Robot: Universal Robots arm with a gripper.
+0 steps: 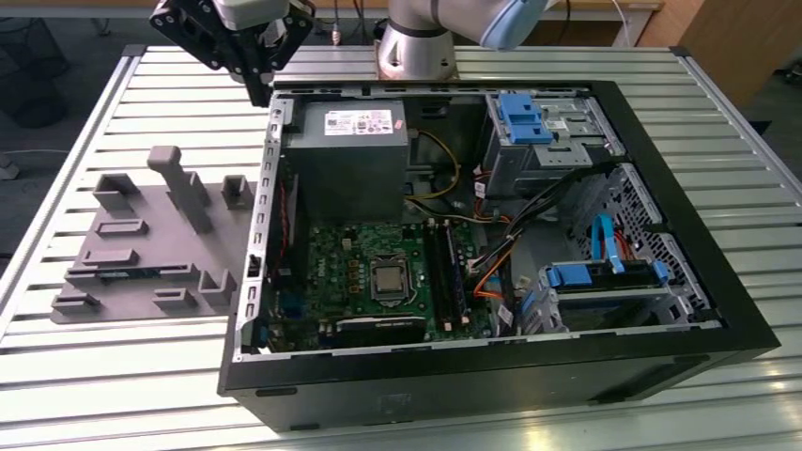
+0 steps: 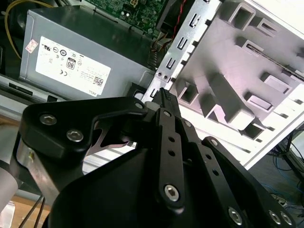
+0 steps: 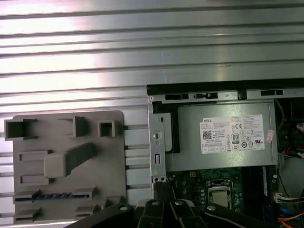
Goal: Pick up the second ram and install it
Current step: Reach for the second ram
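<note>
we see our hand (image 1: 266, 94) closed over a corner of the computer case (image 1: 501, 385). the ram stick (image 1: 131, 272) lies in the grey holder (image 1: 176, 246) beside that case.

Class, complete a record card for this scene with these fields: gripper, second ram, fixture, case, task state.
gripper: shut, holding nothing, raised over the case edge by the power supply
second ram: lying in a slot of the fixture, apart from the gripper
fixture: grey, on the table, at the exterior view's left of the case
case: open, motherboard exposed
task state: second ram not yet picked up
</note>
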